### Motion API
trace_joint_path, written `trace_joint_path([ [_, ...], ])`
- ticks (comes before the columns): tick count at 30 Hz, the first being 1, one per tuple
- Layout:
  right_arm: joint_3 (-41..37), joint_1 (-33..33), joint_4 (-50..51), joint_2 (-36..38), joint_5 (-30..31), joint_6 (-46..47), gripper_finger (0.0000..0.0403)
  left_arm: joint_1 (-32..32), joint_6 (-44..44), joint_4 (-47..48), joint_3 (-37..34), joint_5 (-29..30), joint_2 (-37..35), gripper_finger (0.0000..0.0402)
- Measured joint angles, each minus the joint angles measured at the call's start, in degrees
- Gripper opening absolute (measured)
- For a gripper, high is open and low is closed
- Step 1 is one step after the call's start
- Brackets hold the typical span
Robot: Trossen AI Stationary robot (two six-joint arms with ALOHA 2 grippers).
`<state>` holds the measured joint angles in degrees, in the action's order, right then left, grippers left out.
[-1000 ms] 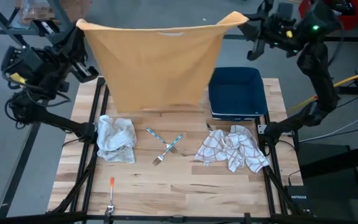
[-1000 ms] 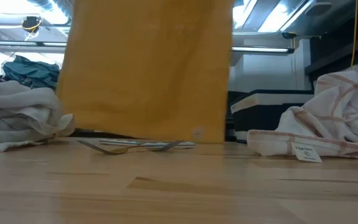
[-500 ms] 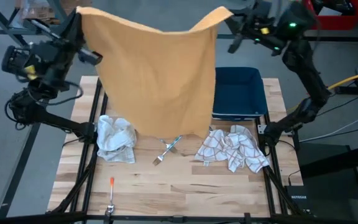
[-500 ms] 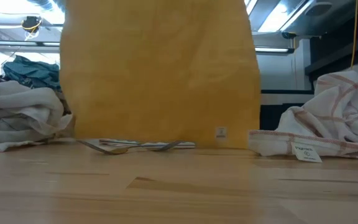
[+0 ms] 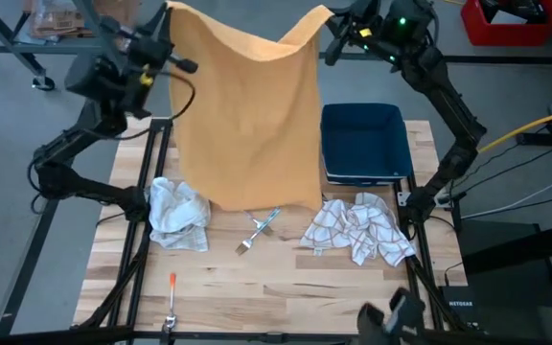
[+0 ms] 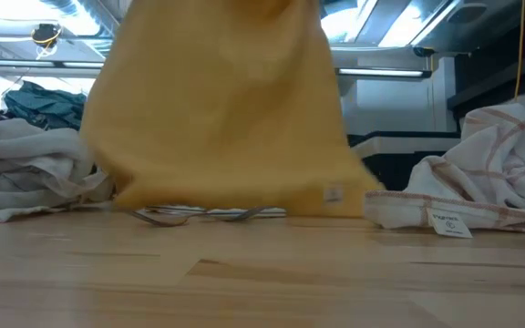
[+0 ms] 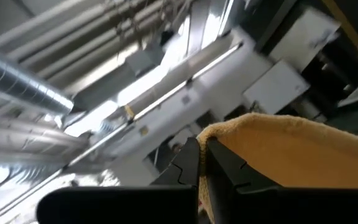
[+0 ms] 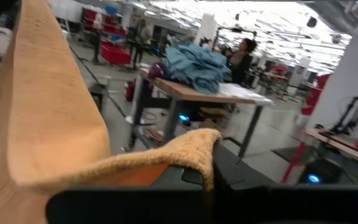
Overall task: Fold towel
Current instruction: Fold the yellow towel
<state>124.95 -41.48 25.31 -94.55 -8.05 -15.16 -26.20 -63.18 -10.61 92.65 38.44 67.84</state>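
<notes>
An orange towel (image 5: pixel 247 105) hangs spread in the air between my two grippers. My left gripper (image 5: pixel 172 11) is shut on its upper left corner, and my right gripper (image 5: pixel 330 19) is shut on its upper right corner. Its top edge (image 5: pixel 247 40) sags between them. The lower edge (image 6: pixel 235 202) hangs just over the table by the cutlery (image 6: pixel 199 215); whether it touches the wood I cannot tell. My left gripper pinches the towel's upper left corner (image 7: pixel 211 132) between its two fingers (image 7: pixel 190 160), which point slanting upward. The cloth hangs below the hold. My right gripper pinches the upper right corner (image 8: pixel 202 142) between its fingers, which lie about level. The corner folds over the fingertips and the cloth hangs below.
On the table lie a crumpled white cloth (image 5: pixel 178 213) at the left, a checked cloth (image 5: pixel 357 230) at the right, a dark blue bin (image 5: pixel 365 144) at the far right, cutlery (image 5: pixel 260 228) in the middle and an orange-handled tool (image 5: pixel 172 287) near the front.
Both grippers have come toward each other, and the left one has turned. The towel's top edge, taut before, now sags. Its lower edge has swung toward the table's near edge, over the cutlery.
</notes>
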Motion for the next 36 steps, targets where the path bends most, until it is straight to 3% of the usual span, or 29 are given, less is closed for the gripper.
trace_joint_path([
  [9,0.00,-4.20,0.27,-4.18,-0.46,-1.85,0.0001,-11.81,7.00,3.78,-0.01,-0.68,5.08,0.0000],
  [18,0.00,-6.66,1.98,-5.85,-0.46,-4.63,0.0001,-18.80,15.38,5.39,-0.01,-6.60,8.45,0.0000],
  [27,0.00,-6.55,14.75,-5.77,-1.47,-4.72,0.0001,-16.89,18.19,19.95,-0.01,-6.73,6.27,0.0000],
  [36,0.00,-6.48,33.42,-5.73,-8.43,-3.67,0.0001,-12.54,28.30,46.62,-0.01,-6.74,2.76,0.0000],
])
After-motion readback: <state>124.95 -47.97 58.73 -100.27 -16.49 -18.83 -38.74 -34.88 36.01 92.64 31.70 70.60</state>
